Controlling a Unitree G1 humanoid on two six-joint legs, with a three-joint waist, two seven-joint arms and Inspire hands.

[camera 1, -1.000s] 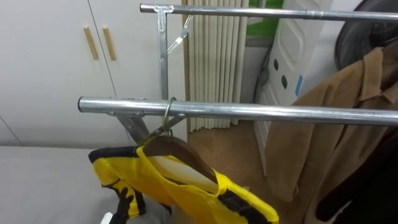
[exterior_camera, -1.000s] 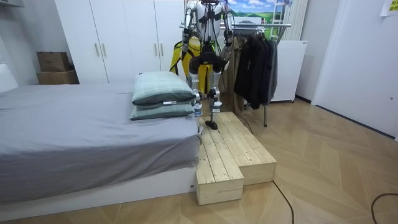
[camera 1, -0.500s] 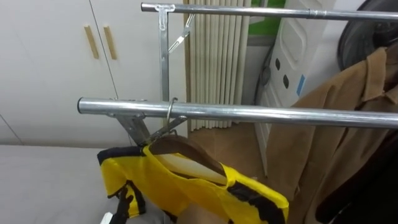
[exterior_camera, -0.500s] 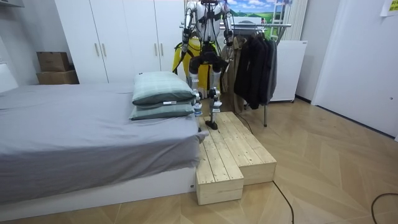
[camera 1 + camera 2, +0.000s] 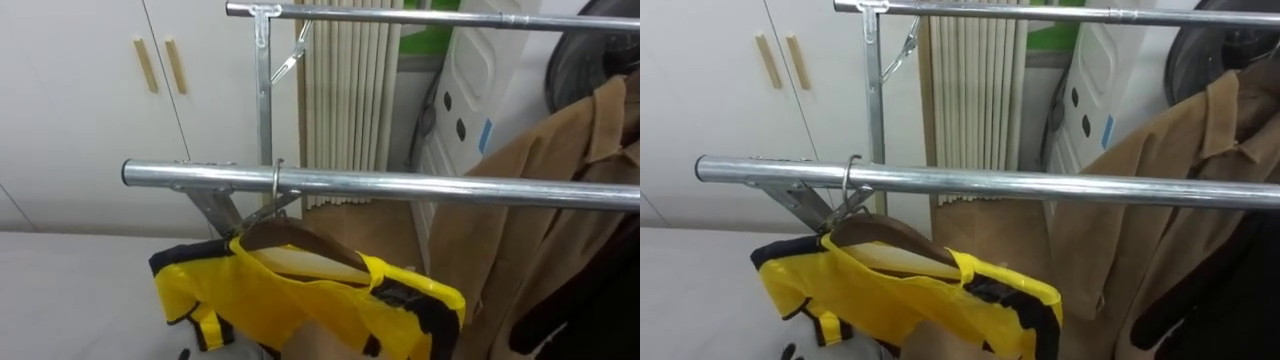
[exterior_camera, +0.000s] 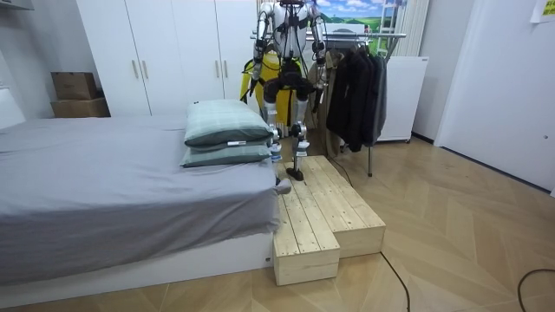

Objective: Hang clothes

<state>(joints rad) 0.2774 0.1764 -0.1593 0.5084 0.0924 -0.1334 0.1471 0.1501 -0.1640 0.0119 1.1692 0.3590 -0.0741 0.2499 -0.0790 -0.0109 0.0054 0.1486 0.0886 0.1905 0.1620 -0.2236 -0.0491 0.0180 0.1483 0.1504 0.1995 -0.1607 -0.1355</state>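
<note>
Yellow jacket [image 5: 300, 300] on wooden hanger [image 5: 300, 243], hook over near rail [image 5: 420, 184]: soft, light, likely slippery; best held by stiff hanger shoulders. Either hand's state: cannot tell.

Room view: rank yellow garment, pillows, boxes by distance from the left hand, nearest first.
1. yellow garment, right by the left hand, at the rack.
2. pillows, on the bed, lower, toward the room view's left.
3. boxes, far at the room view's left, beside the wardrobe.
</note>
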